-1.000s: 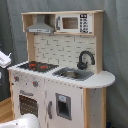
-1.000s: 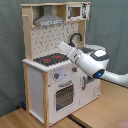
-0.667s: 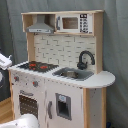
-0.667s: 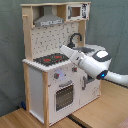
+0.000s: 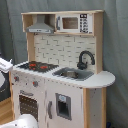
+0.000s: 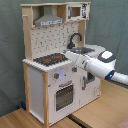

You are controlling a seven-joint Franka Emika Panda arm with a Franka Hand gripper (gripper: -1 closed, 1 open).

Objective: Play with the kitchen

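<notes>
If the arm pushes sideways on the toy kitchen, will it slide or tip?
The kitchen is tall and looks like wood, so a high push might tip it; a low one likelier slides it. The faucet is thin and could bend or snap.

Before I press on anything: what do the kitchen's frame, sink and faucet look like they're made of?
The kitchen frame looks like light wood, matte, with pale tan edges and white-painted panels. The sink basin looks like metal or silvery plastic, judging by its grey sheen; which one is unclear. The faucet is black and slightly glossy, probably plastic, though painted metal cannot be ruled out.
</notes>
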